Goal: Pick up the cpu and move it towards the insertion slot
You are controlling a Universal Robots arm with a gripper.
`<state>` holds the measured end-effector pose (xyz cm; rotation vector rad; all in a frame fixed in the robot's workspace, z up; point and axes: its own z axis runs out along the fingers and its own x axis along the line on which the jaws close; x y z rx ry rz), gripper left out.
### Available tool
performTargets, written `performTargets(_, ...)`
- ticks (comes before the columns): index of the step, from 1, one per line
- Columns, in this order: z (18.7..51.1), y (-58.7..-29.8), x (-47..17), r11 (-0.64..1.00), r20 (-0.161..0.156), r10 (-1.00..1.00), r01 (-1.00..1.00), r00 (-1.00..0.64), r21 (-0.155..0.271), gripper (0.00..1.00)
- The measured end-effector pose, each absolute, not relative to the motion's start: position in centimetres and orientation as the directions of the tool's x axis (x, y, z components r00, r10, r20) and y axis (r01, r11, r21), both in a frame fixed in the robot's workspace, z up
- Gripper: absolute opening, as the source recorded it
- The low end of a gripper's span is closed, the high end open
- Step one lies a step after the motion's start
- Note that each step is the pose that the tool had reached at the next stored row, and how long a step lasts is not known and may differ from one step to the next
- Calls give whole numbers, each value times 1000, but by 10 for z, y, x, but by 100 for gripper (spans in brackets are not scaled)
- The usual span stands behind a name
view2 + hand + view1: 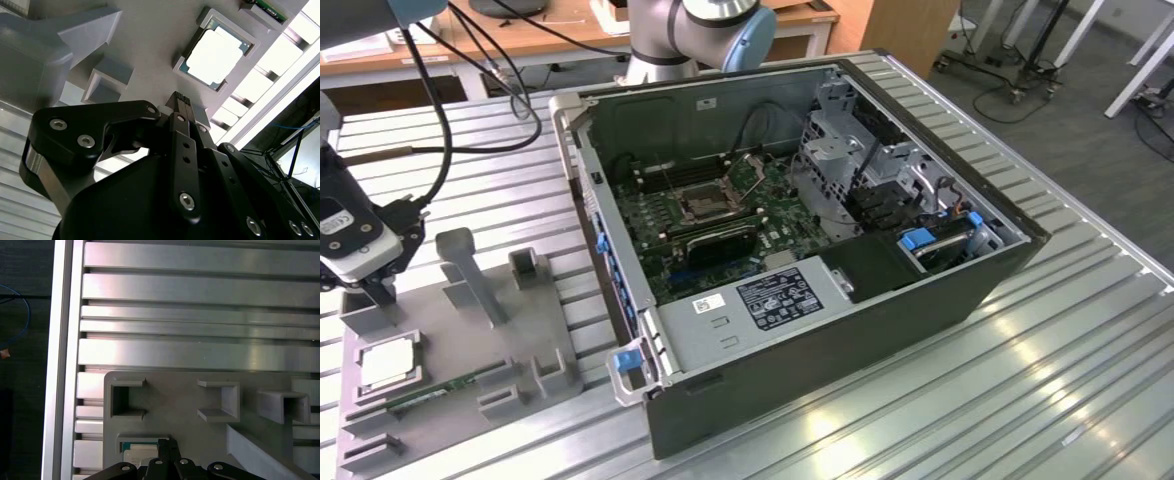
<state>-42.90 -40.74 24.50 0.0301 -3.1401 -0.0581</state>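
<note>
The cpu is a silvery-white square chip lying flat in a raised pocket of the grey fixture plate, at the exterior view's left. My gripper hangs just above the plate, a little beyond the chip, apart from it. In the second wrist view the cpu lies ahead of the gripper, whose two thin fingers are pressed together with nothing between them. In the first wrist view the gripper covers part of the cpu. The insertion slot is a silver-framed square with a dark centre on the motherboard inside the open computer case.
The open computer case stands to the exterior view's right of the fixture. Grey upright posts and small brackets rise from the plate, and a green memory stick lies near the chip. The ribbed aluminium table ends at an edge.
</note>
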Motion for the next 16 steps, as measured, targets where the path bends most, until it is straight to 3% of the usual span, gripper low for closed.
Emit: performTargets(16, 240, -407, -429, 999, 1, -19, -19, -1000, 37, 11)
